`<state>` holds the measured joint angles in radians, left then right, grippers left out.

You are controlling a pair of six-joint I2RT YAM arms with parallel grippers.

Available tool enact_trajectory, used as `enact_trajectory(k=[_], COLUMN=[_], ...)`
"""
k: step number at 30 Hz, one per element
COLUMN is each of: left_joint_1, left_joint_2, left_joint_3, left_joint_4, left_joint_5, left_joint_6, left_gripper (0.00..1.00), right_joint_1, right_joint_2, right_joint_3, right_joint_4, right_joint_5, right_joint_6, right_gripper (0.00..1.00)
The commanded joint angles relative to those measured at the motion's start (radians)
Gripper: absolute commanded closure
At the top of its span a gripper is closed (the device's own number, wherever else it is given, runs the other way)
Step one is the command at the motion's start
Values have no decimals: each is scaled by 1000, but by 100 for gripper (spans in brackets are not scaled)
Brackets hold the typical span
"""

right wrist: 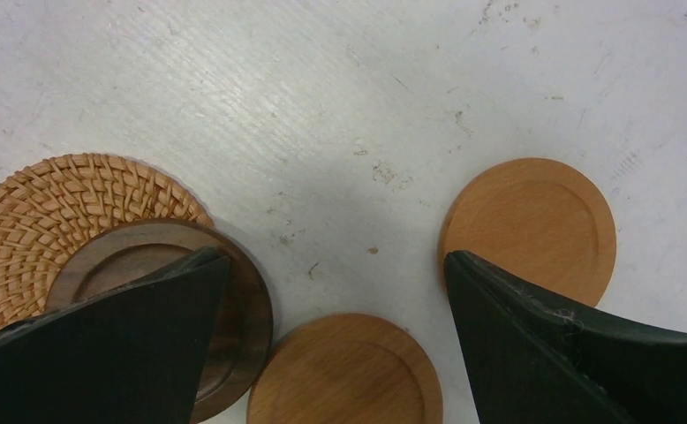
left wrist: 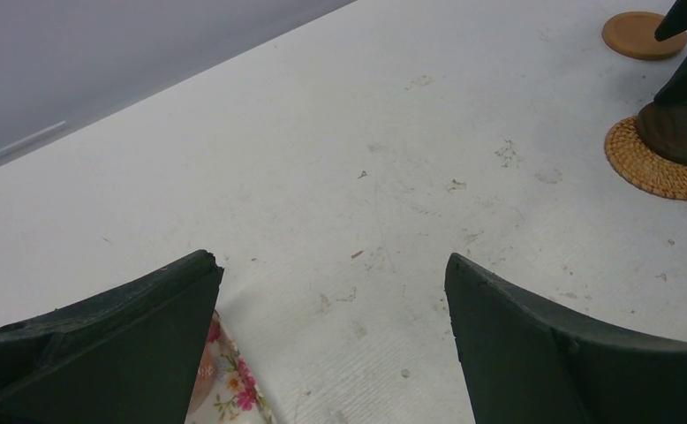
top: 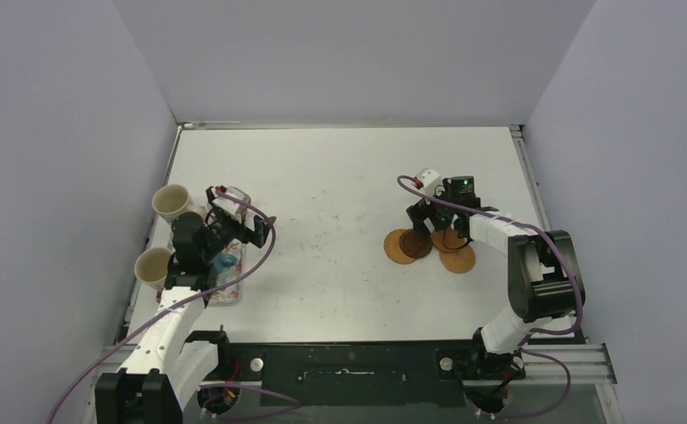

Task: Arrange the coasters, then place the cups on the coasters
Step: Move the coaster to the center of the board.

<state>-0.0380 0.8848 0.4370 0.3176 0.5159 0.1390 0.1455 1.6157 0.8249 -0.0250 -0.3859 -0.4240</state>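
Woven rattan and smooth wood: the coasters (right wrist: 344, 371) cluster right of centre on the desk (top: 322, 177). The dark brown coaster (right wrist: 128, 252) lies partly on the woven coaster (right wrist: 49, 221), with two tan coasters (right wrist: 534, 221) just beside. All look light, stiff and thin, likely to slide; the dark one's raised rim seems the easiest hold. The right arm (top: 499, 231) bends down over them, jaws spread and empty. The left arm (top: 168, 322) hovers over the floral tray (top: 227, 291) beside two cream cups (top: 172, 201), jaws likewise spread.
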Motion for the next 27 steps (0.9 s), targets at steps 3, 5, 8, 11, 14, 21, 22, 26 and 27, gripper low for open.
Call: enact_trajectory(k=[3, 5, 8, 11, 14, 21, 22, 26, 27], left_joint_1=[-5, -5, -6, -7, -7, -9, -10, -11, -11], left_joint_2=[1, 1, 3, 4, 5, 12, 13, 10, 10], left_joint_3=[16, 16, 15, 17, 17, 19, 19, 18, 19], left_joint_4=[36, 36, 37, 37, 36, 35, 35, 33, 34], left_joint_5=[-9, -10, -10, -10, -10, -11, -11, -12, -13], left_joint_6=[8, 8, 8, 8, 8, 10, 11, 11, 12], left_gripper=[3, 3, 3, 3, 3, 3, 3, 3, 3], right_joint_1=[8, 8, 9, 8, 9, -3, -6, -8, -10], right_joint_2=[-10, -20, -18, 15, 53, 96, 101, 113, 111], right_joint_3=[48, 45, 50, 69, 85, 95, 95, 92, 90], right_joint_4=[-52, -67, -81, -81, -68, 31, 57, 109, 116], right_joint_5=[-61, -86, -86, -30, 36, 214, 233, 288, 294], right_joint_6=[-59, -75, -81, -70, -48, 50, 66, 107, 109], right_gripper=[0, 0, 0, 0, 0, 0, 0, 0, 0])
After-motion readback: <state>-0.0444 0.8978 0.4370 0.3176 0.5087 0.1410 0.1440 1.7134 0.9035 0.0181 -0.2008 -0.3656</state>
